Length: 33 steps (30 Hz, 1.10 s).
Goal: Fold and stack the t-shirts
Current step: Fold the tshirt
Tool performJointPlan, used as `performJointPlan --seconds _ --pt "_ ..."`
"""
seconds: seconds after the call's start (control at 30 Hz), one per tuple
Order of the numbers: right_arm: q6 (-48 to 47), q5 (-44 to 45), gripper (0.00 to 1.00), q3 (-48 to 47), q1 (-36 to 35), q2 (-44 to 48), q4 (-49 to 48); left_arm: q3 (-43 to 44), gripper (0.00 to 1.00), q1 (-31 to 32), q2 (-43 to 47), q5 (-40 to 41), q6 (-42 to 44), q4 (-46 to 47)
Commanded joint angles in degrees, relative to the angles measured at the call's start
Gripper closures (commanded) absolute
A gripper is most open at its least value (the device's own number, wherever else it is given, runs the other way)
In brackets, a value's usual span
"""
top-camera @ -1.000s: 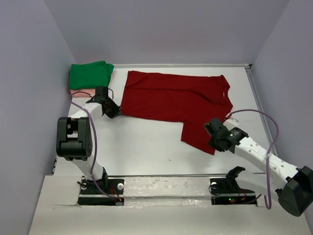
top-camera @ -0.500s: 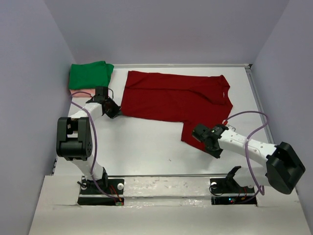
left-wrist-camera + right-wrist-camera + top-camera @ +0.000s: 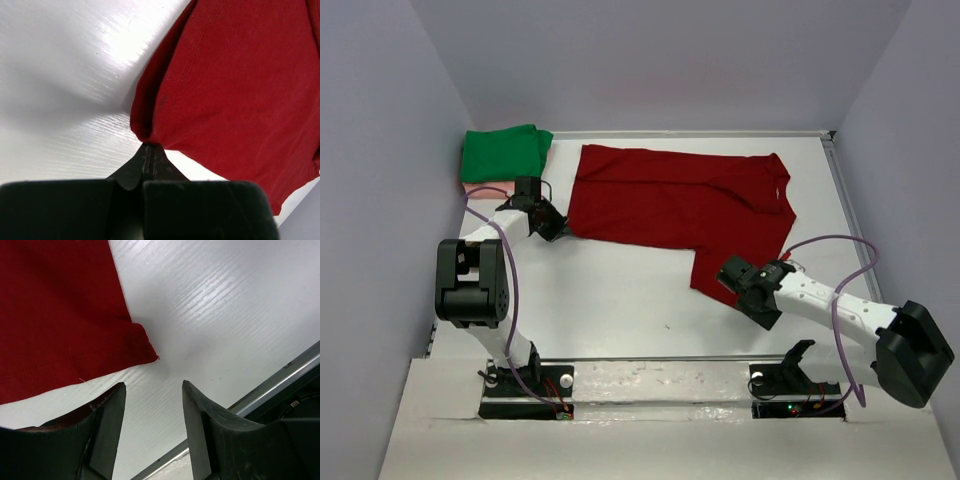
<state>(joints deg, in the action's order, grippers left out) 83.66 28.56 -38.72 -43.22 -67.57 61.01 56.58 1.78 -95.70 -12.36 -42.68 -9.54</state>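
The dark red t-shirt (image 3: 680, 205) lies spread flat mid-table, one flap reaching toward the near edge. My left gripper (image 3: 552, 228) is shut on its near left corner; in the left wrist view the jaws (image 3: 147, 146) pinch the bunched hem of the red t-shirt (image 3: 235, 95). My right gripper (image 3: 732, 276) is at the flap's near corner. In the right wrist view it (image 3: 154, 386) stands open, low over the table, with the red t-shirt's corner (image 3: 135, 347) just ahead of the fingertips and nothing between them. The green t-shirt (image 3: 505, 153) sits folded on the pink t-shirt (image 3: 485, 189) at the far left.
The folded stack sits against the left wall, close behind my left arm. A raised rail (image 3: 848, 205) borders the table's right side, and the metal strip of the near edge (image 3: 282, 377) runs just beside the right gripper.
The right arm turned and dropped a little, shifting slightly toward the near edge, and its jaws spread wider. The left gripper stayed shut on the shirt's corner without moving.
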Motion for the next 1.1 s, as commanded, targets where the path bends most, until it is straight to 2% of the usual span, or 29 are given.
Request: performJointPlan --seconds 0.0,0.33,1.07 --pt "3.1 1.2 0.46 -1.6 -0.5 -2.1 -0.1 -0.4 1.0 0.1 2.8 -1.7 0.7 0.0" --pt "1.9 4.9 0.59 -2.4 -0.5 -4.8 -1.9 -2.3 1.0 0.1 4.4 -3.5 0.5 1.7" --pt "-7.6 2.5 0.57 0.1 8.3 -6.4 -9.0 -2.6 1.0 0.2 3.8 -7.3 0.8 2.9"
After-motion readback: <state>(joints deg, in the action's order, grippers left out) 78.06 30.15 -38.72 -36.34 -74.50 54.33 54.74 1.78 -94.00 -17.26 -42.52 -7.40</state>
